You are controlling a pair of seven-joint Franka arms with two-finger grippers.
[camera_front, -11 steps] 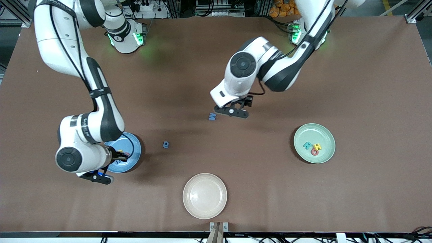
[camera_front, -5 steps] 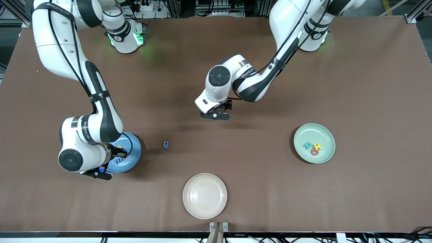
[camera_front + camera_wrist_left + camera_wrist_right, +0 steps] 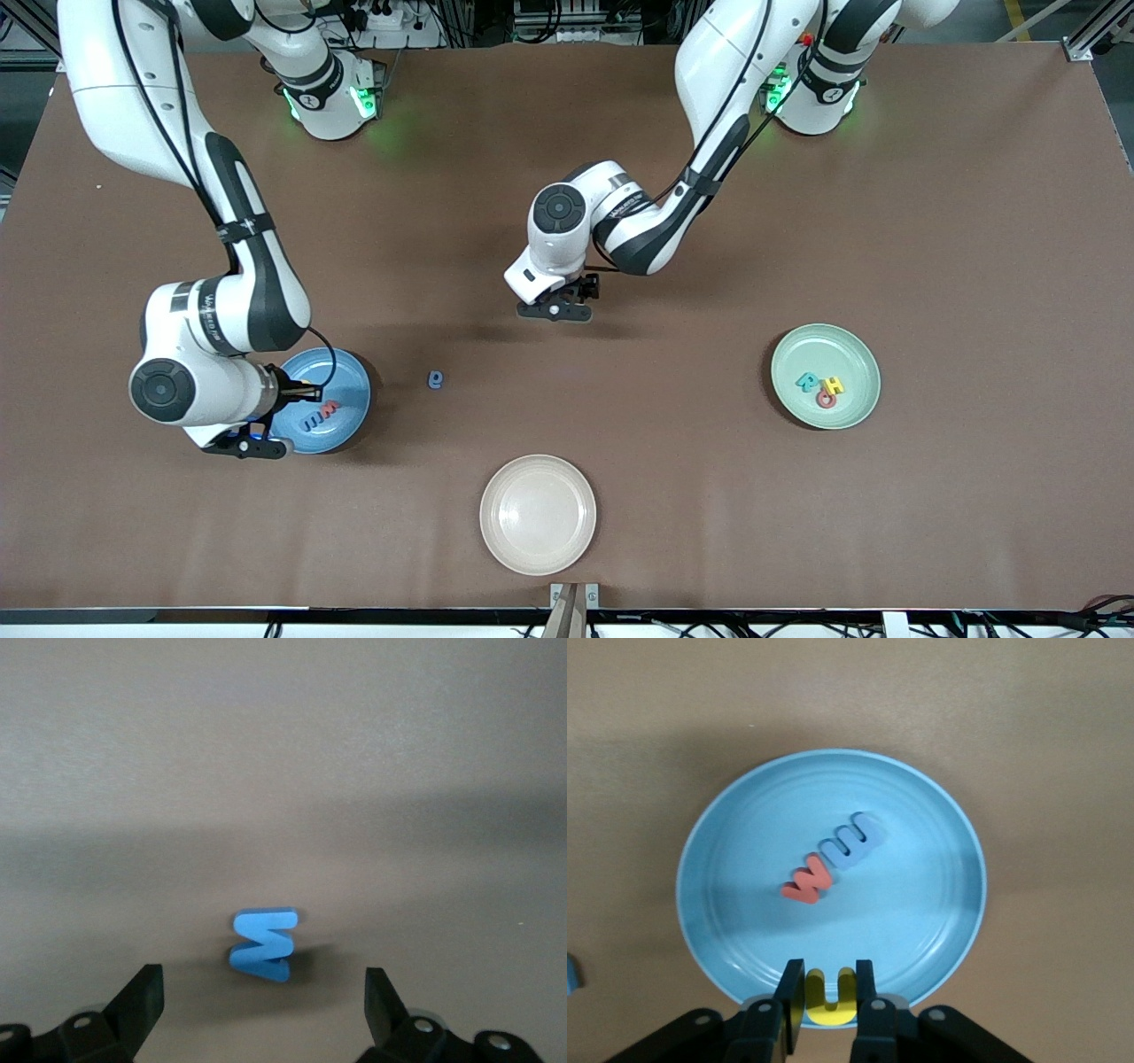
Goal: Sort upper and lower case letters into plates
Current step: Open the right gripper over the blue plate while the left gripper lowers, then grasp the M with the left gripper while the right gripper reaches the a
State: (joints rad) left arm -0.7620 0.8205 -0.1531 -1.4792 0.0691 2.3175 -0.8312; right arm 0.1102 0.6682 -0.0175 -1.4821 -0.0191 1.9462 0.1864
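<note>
Brown flat counter (image 3: 930, 221) carries everything. Landmark for all places: the cream-beige round plastic plate (image 3: 538, 514), which sits at the counter edge nearest the front camera, about midway along.

Two white Franka arms reach in from their bases.

Blue round shallow plastic plate (image 3: 341, 403): toward the right arm's end from the cream-beige plate, a little farther from the camera. It holds a red foam letter w (image 3: 806, 881) and a pale blue foam letter m (image 3: 853, 840), lying end to end and touching, near the plate's middle.

Pale green round shallow plastic plate (image 3: 850, 354): toward the left arm's end from the cream-beige plate, also a little farther from the camera. It holds a teal foam letter R (image 3: 807, 383), a yellow foam letter H (image 3: 834, 385) and a red foam letter O (image 3: 826, 399), clustered together.

Right pincer (image 3: 829, 992): over the blue plate's rim, fingers drawn close around a yellow foam letter u (image 3: 829, 999) that sits between them, pinched.

Left pincer (image 3: 264, 997): low over bare counter, farther from the camera than the cream-beige plate, fingers spread wide with nothing between them. A blue foam letter M (image 3: 262, 944) lies flat on the counter just ahead of the gap, untouched.

Small dark blue foam letter (image 3: 435, 379): alone on the counter, between the blue plate and the left pincer; which letter it is, I cannot tell.
</note>
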